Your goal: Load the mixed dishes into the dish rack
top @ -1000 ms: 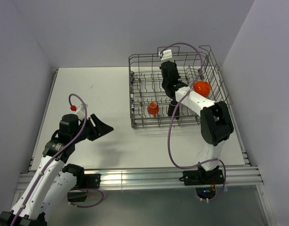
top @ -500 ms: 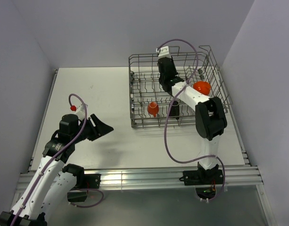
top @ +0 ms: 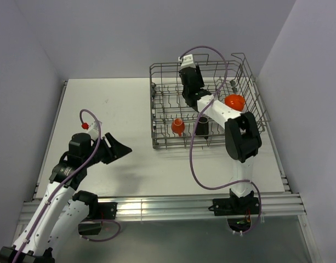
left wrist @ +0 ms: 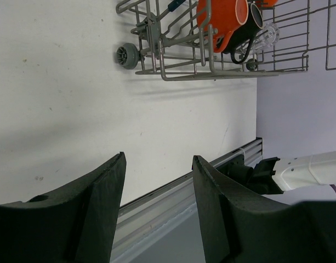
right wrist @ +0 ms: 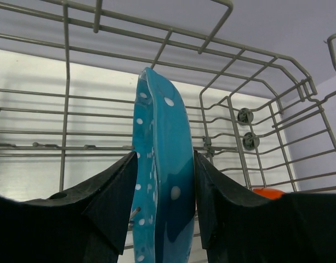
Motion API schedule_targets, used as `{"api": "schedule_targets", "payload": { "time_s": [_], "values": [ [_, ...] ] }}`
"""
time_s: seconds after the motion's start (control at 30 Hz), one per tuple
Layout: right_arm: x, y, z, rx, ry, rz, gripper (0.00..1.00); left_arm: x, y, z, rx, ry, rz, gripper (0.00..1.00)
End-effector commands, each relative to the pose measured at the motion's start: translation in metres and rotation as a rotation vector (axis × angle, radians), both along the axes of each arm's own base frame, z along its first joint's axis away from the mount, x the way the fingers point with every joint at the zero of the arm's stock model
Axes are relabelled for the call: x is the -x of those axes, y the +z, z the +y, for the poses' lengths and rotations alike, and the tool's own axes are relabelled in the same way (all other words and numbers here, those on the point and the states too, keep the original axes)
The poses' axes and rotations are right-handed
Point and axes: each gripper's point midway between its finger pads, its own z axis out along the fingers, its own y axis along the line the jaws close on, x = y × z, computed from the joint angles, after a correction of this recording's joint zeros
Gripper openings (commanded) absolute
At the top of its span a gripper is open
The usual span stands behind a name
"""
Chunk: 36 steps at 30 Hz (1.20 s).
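The teal white-dotted plate [right wrist: 162, 109] stands on edge among the tines of the grey wire dish rack [top: 155, 109]. My right gripper [right wrist: 165, 156] is open, one finger close on each side of the plate. In the top view this gripper [top: 192, 94] reaches down into the rack's back half and hides the plate. A small orange cup [top: 178, 127], a dark mug [top: 203, 125] and an orange-red bowl [top: 234, 101] sit in the rack. The left wrist view shows the cup [left wrist: 222, 22], the mug [left wrist: 250, 30] and a clear glass [left wrist: 268, 35]. My left gripper [top: 124, 149] is open and empty over the table.
The rack has tall wire sides and small wheels [left wrist: 126, 55]. An aluminium rail [top: 168, 204] runs along the table's near edge. Grey walls close in the table on the left, back and right.
My right jaws have widened off the plate, and the right wrist has moved a little to the left. The left arm has not moved.
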Motion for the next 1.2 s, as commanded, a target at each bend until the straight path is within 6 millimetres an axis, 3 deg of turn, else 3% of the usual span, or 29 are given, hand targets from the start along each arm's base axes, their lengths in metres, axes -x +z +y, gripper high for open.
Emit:
{"api": "schedule_targets", "payload": {
  "time_s": [0.0, 0.27, 0.8, 1.17],
  "values": [
    [-0.005, 0.028, 0.014, -0.046, 0.022, -0.069, 0.52, 0.001, 0.004, -0.003, 0.01, -0.021, -0.024, 0.58],
    [-0.001, 0.022, 0.023, -0.037, 0.036, -0.064, 0.6, 0.001, 0.003, -0.003, 0.008, -0.024, -0.023, 0.58],
    [0.009, 0.023, 0.045, -0.02, 0.053, -0.074, 0.62, 0.003, 0.004, -0.002, 0.008, -0.027, -0.023, 0.58],
    [0.037, 0.062, 0.063, -0.043, 0.071, -0.14, 0.63, 0.003, 0.003, -0.002, 0.015, -0.014, -0.015, 0.58]
  ]
}}
